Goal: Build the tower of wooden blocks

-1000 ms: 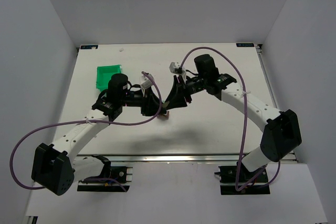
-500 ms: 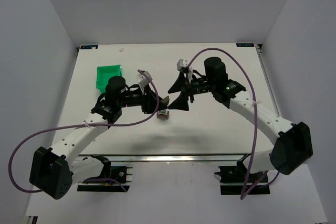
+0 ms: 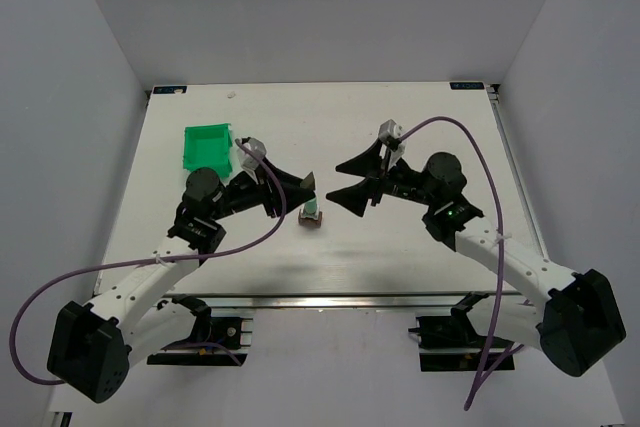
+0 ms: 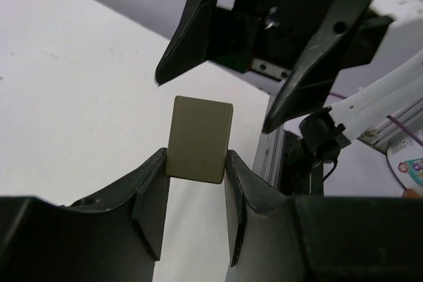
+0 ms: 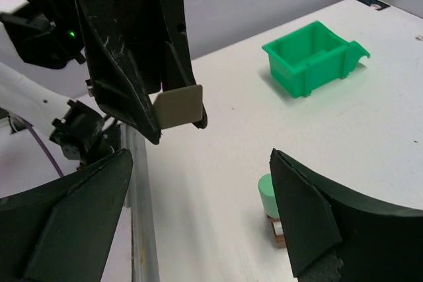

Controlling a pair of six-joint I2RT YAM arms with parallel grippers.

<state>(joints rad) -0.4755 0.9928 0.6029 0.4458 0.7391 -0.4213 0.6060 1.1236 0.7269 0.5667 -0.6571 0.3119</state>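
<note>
Since a second ago both arms have backed off from the middle, where they were bunched over the stack. You now see the wood block tower [image 3: 311, 217] uncovered, with a round green piece on top and brown at its base. The right arm has swung out toward the right near corner and its elbow sits lower in the top view.

Your left tool [image 3: 302, 185] is pinched narrow on a flat khaki block [image 4: 198, 140], gripped by its two side faces, with most of the block sticking out past the fingertips. It hangs above the tabletop [image 3: 420, 117], just to the far left of the tower and not touching it.

Your right tool [image 3: 342, 180] is spread wide and holds nothing. In its own wrist view the tower stands low between its two fingers, nearer the right-hand one, and bare tabletop shows around it.

The tower sits near the middle of the tabletop, a little toward the near edge and well apart from every edge. The green bin [image 3: 207, 145] lies at the far left, well apart from the tower and behind the left arm. White tabletop runs from the right tool out to the right edge.
</note>
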